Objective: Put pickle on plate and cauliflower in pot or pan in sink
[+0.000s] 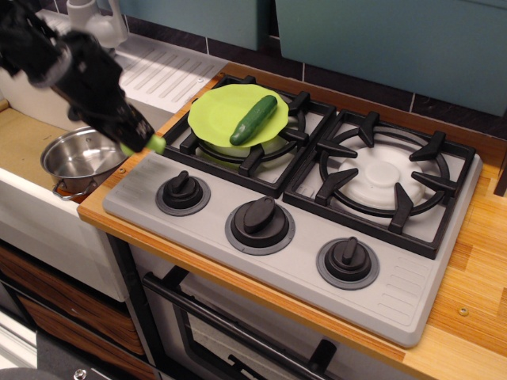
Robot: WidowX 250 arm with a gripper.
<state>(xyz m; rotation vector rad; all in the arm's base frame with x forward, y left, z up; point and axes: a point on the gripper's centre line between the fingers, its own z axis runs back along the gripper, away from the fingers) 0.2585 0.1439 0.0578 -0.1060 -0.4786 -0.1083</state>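
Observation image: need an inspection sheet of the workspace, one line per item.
Surface: grey stove top on a wooden counter.
Job's things: pickle lies on plate; cauliflower in the gripper; pot in the sink.
Clutter: nothing seen.
Grippers: gripper raised off the stove's left edge, shut on cauliflower.
Cables: nothing seen.
Surroundings: tap, drainboard, oven door below.
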